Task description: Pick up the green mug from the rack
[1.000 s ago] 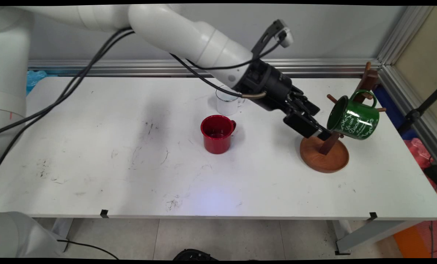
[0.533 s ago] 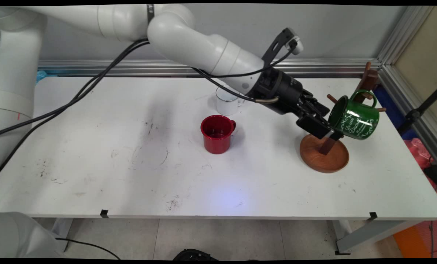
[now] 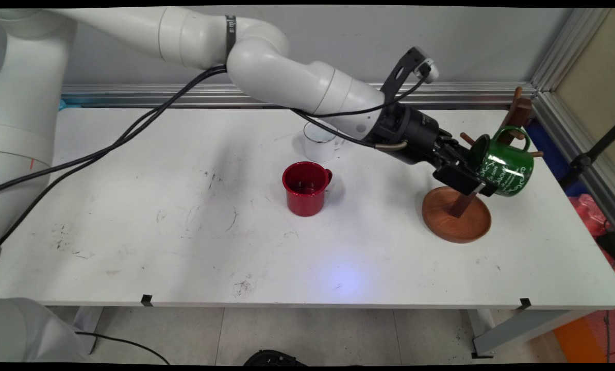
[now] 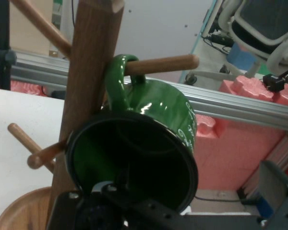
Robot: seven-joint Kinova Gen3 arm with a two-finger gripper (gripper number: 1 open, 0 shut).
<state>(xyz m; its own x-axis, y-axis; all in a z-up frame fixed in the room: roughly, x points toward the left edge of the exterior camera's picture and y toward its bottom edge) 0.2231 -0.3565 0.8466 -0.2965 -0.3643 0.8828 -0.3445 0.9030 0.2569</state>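
Note:
A green mug with white lettering hangs by its handle on a peg of a wooden mug tree, its mouth tilted toward the arm. My gripper is open at the mug's mouth. In the hand view the green mug fills the centre. One finger reaches inside its dark opening, while the other stands outside to the right. The mug's lower wall lies between them, untouched by the outer finger. The tree's post rises at the left.
A red mug stands upright mid-table and a white mug behind it, partly hidden by the arm. The table's right edge and an aluminium frame lie close beyond the mug tree. Black cables hang from the arm.
The gripper has moved right and slightly down toward the green mug, and one finger has entered its mouth. The mug still hangs on its peg.

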